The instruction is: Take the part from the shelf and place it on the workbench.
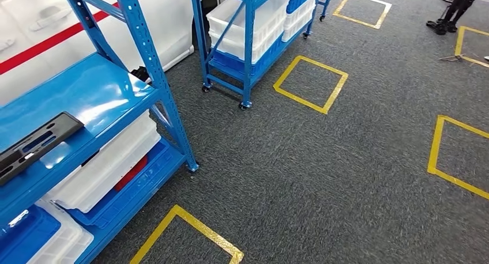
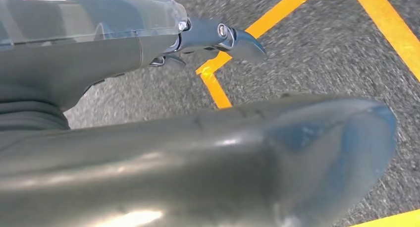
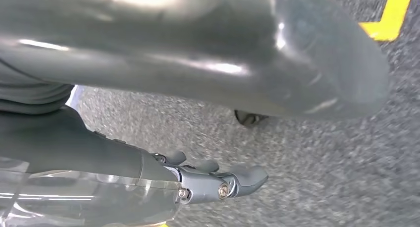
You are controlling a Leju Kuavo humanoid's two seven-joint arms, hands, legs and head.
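Nearby, both hands hang over grey carpet: left hand [image 2: 208, 138] and right hand [image 3: 208, 63], fingers apart, holding nothing. Black part [image 1: 34, 144] lies on the blue shelf [image 1: 98, 85], near its front edge. Beyond, open carpet with yellow floor squares [image 1: 310, 83].

Bright even overhead light; glare on blue shelf [image 1: 86, 97]; wrist views blurred, carpet [image 2: 317, 53] smeared.

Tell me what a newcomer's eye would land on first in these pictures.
First the bright blue shelf at the left of the head view, with a flat black part lying on its top board and white bins below. Next the yellow tape squares on the grey carpet. In the wrist views, the left hand and right hand hang over the carpet, holding nothing.
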